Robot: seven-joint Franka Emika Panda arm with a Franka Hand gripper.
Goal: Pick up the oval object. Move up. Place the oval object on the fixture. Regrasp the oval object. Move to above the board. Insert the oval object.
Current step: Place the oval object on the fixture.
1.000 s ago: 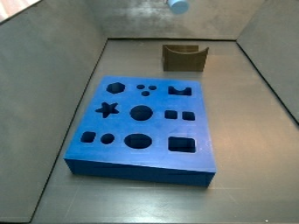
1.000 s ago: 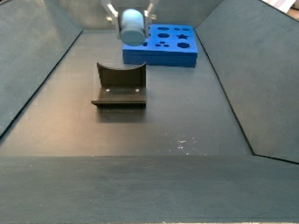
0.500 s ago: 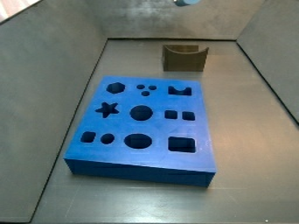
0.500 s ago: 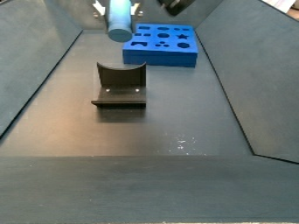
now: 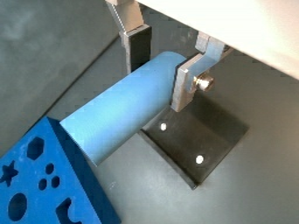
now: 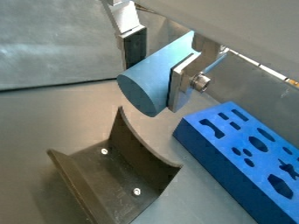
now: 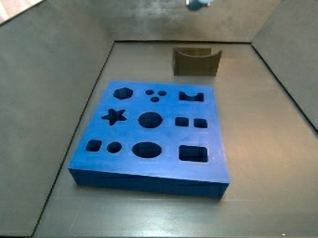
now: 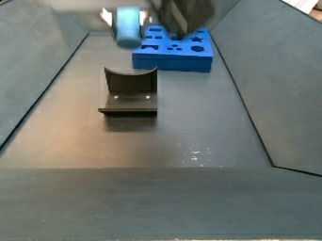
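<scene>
A dull grey floor with sloping grey walls holds the board [image 7: 152,133] and, beyond its far end, the fixture [image 7: 195,61]. The end effector [image 6: 159,58] hangs high above the floor, its fingers [image 5: 190,80] clamped on the oval object [image 5: 122,107]. The peg's long axis lies tilted, and the fixture's notch [image 6: 122,164] sits below it, so the placing move looks to be mainly a descent.
</scene>
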